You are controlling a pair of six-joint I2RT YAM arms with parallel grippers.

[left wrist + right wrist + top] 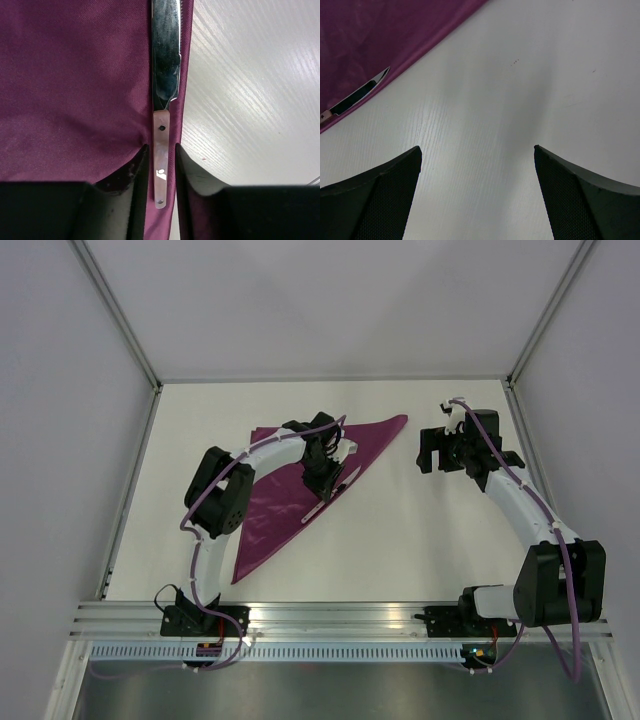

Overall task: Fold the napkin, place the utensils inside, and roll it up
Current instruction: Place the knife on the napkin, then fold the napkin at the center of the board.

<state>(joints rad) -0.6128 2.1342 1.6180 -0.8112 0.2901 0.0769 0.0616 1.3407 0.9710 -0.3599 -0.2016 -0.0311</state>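
Table (pixel 250 100) beyond napkin (pixel 75 90) hem; left jaws apart astride knife (pixel 165 60), right jaws wide.

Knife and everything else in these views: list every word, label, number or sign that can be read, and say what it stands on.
No readable text in any view.
Knife handle: one small white mark between the rivets, too small to read.
Napkin and table: no print on either.
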